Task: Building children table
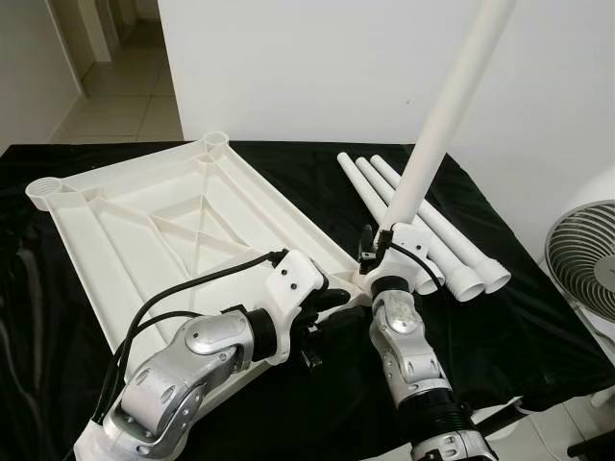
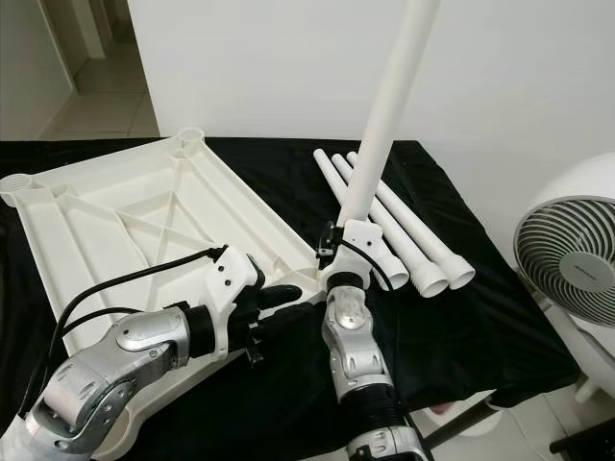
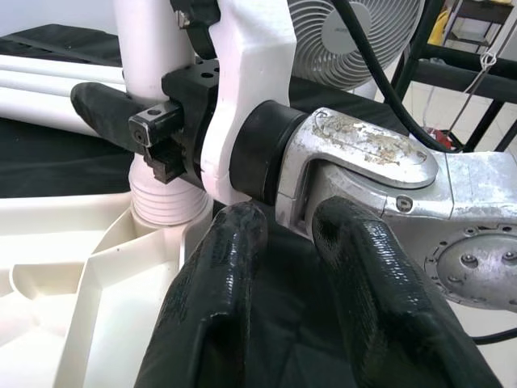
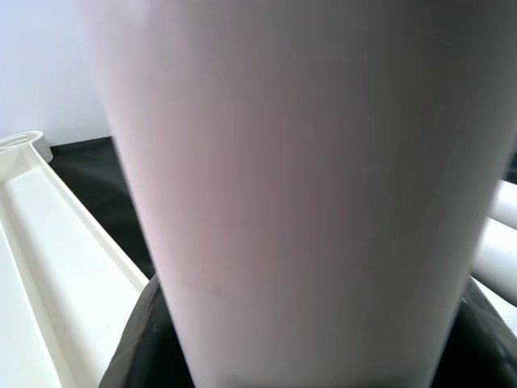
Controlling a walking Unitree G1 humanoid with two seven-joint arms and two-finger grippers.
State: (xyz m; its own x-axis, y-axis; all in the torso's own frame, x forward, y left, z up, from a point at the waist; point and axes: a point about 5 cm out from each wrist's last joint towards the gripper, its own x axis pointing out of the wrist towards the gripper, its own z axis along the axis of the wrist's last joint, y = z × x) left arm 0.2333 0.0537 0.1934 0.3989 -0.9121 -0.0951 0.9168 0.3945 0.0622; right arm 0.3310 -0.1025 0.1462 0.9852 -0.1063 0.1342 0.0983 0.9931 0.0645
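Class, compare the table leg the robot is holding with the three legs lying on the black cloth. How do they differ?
The held leg stands nearly upright; the three spare legs lie flat side by side. The held leg's ribbed end sits in the tabletop corner socket; the spare legs' ends are free. The right claw grips the held leg; nothing touches the spare legs. All are white tubes.

Left arm bent across the front, silver forearm angled inward, left gripper (image 2: 288, 293) reaching toward the right wrist, black fingers (image 3: 218, 307) slightly parted, empty. Right arm raised upright from below, right gripper (image 1: 377, 252) clamped around the base of a table leg (image 1: 437, 125).
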